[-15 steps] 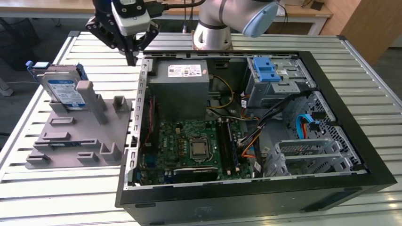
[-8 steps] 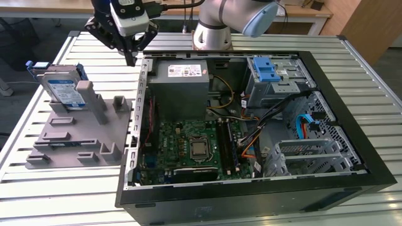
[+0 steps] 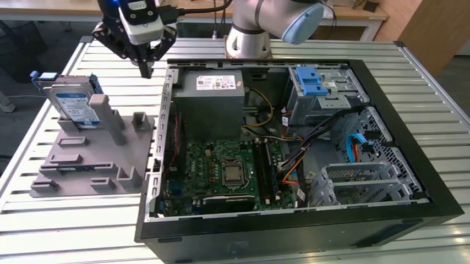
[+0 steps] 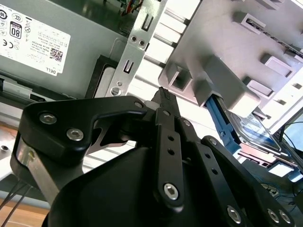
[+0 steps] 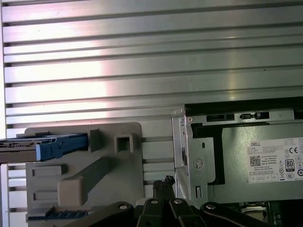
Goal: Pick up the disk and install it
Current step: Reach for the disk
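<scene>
Status: the task is judged to be at an early stage, with no pick-up showing.

The black two-finger gripper [image 3: 147, 70] is hanging with its fingers drawn together on nothing. It is hovering over the strip of slatted aluminium worktop [image 3: 74, 220] between the grey moulded plastic holding fixture [image 3: 96, 159] and the side wall of the open black computer tower case [image 3: 411, 165].

The disk [image 3: 76, 104], a flat silver-grey hard drive with a white-and-blue label and a blue plastic bracket, is standing on edge in a slot at the fixture's far end. It is near the worktop's edge on the exterior view's left. It is sitting clear of the gripper, and nothing is touching it.

Inside the case, the silver perforated metal drive cage [image 3: 327, 93] with its blue plastic latch is sitting in the far corner on the exterior view's right, beside the grey metal power-supply box [image 3: 213, 96]. Whether its bay is free cannot be told.

Finding: the disk has not yet been grasped or installed, so both steps are outstanding.
</scene>
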You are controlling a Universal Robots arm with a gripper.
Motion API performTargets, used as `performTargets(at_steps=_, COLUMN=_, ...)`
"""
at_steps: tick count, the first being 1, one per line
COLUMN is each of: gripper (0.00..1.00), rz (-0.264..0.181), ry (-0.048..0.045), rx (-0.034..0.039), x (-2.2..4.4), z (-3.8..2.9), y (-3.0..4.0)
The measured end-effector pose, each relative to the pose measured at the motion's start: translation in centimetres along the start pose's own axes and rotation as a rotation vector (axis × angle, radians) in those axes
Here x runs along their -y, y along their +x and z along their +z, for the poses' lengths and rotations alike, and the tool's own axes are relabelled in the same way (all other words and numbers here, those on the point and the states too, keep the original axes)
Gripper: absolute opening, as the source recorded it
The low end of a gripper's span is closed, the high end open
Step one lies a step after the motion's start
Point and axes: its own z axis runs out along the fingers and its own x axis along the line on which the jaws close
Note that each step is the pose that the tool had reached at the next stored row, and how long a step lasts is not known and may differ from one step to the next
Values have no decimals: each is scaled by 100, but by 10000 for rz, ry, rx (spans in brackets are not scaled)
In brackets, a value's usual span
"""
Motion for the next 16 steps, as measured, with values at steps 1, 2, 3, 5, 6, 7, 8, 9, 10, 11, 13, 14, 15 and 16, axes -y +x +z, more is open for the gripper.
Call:
performTargets(at_steps=1, gripper=11, rz=0, ry=1, rx=0, x=-1, z=1, y=2)
performTargets(at_steps=2, gripper=11, rz=0, ry=0, rx=0, x=-2, z=3, y=5)
performTargets(at_steps=3, gripper=11, rz=-1, ry=0, rx=0, x=-3, z=4, y=7)
performTargets(at_steps=5, gripper=11, rz=0, ry=0, rx=0, x=-5, z=7, y=13)
performTargets(at_steps=6, gripper=11, rz=-1, ry=0, rx=0, x=-5, z=8, y=15)
performTargets(at_steps=7, gripper=11, rz=-1, ry=0, rx=0, x=-6, z=10, y=18)
performTargets(at_steps=8, gripper=11, rz=0, ry=0, rx=0, x=-7, z=11, y=20)
performTargets(at_steps=9, gripper=11, rz=0, ry=0, rx=0, x=-8, z=13, y=23)
performTargets(at_steps=10, gripper=11, rz=0, ry=0, rx=0, x=-9, z=14, y=25)
performTargets(at_steps=11, gripper=11, rz=0, ry=1, rx=0, x=-10, z=15, y=28)
performTargets(at_steps=13, gripper=11, rz=0, ry=0, rx=0, x=-13, z=21, y=37)
performTargets(at_steps=14, gripper=11, rz=0, ry=1, rx=0, x=-14, z=22, y=40)
performTargets(at_steps=15, gripper=11, rz=0, ry=0, rx=0, x=-15, z=23, y=42)
performTargets(at_steps=16, gripper=11, rz=-1, ry=0, rx=0, x=-16, z=25, y=45)
